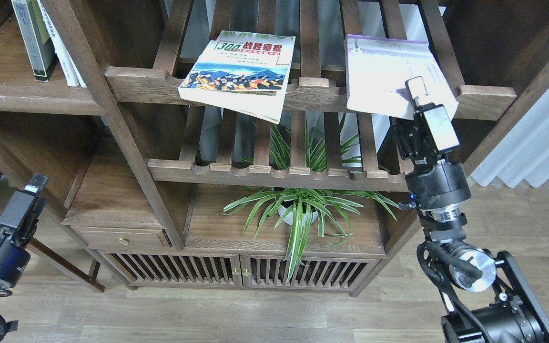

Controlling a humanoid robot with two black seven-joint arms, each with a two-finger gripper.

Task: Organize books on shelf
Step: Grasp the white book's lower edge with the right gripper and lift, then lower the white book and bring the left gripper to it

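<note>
- Right gripper (pixel 415 95): black, two-fingered, raised to the near right corner of the white paperback with the purple top band (pixel 389 71). One pale finger pad (pixel 416 88) lies on top of the cover; the other finger is hidden beneath the book, so the grip reads as clamped on that corner.
- White paperback with purple band: lies flat on the upper slatted wooden rack with scalloped front rail (pixel 312 90), its near edge overhanging the rail.
- Cream paperback with colourful picture and "300" title (pixel 238 71): lies on the same rack, to the left, well apart from the white one, a corner jutting past the rail.
- Black-grey paperback with yellow-green panel (pixel 34 40): stands upright on the solid dark-brown wooden shelf board (pixel 22 97) at upper left, beside thin white-spined books (pixel 62 47).
- Left gripper (pixel 29 195): low at left, well apart from all books; whether its fingers are apart or together cannot be told.
- Green spider plant in white pot (pixel 298 209): stands on the cabinet top below the lower rack.
</note>
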